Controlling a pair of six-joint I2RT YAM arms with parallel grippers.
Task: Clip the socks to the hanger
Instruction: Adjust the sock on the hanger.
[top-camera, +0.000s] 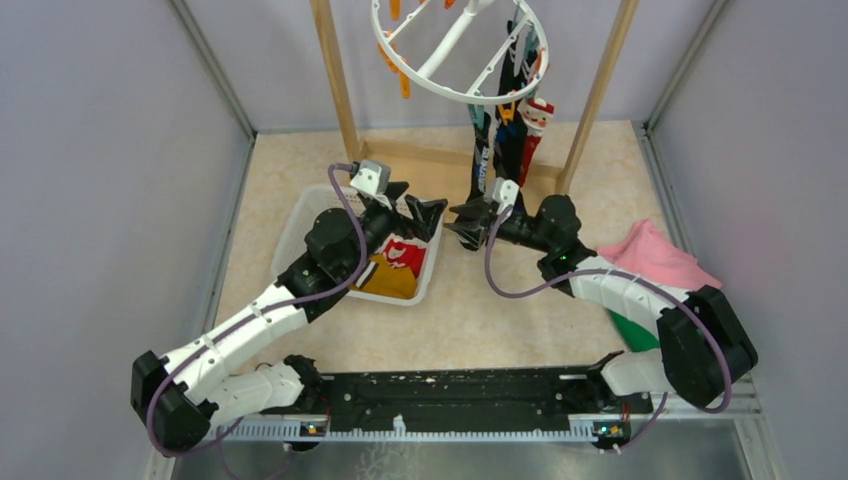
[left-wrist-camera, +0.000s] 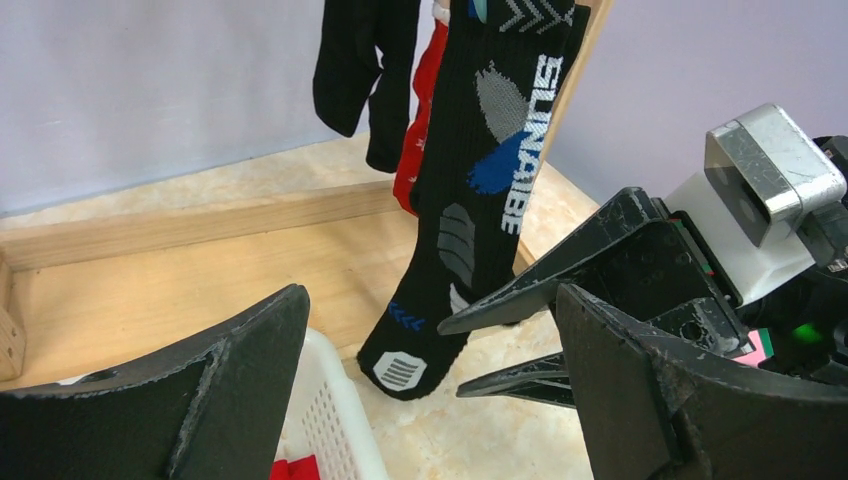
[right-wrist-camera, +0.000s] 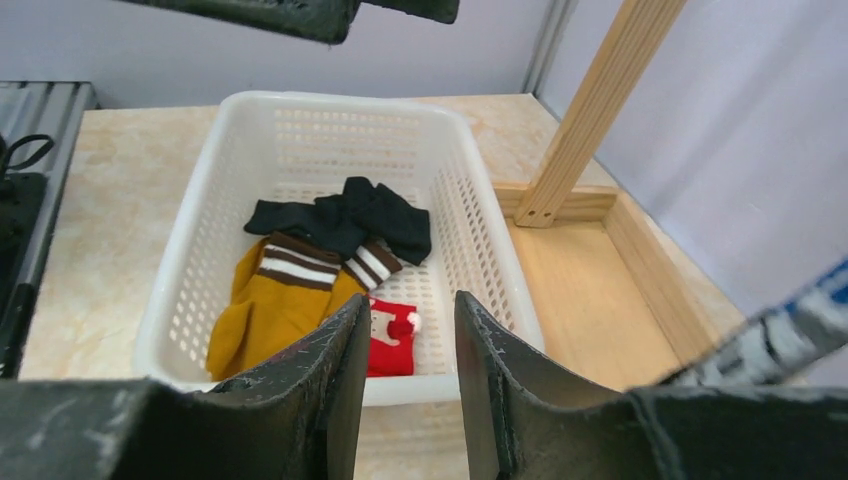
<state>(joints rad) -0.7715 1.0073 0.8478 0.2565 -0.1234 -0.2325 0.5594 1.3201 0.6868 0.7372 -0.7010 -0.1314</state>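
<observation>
Yellow-orange striped fabric sock (right-wrist-camera: 270, 305) lies in the white mesh basket (right-wrist-camera: 330, 100) just below the wide left claw (top-camera: 416, 208); right claw (top-camera: 463, 226) narrow, empty.

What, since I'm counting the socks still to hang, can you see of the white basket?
The white basket is a rectangular plastic tub with rounded corners, a smooth rim, and perforated walls and floor. It stands upright on the beige table, beside the wooden rack base. Inside lie a mustard sock with a brown-and-white cuff, a crumpled black sock and a red sock.
</observation>
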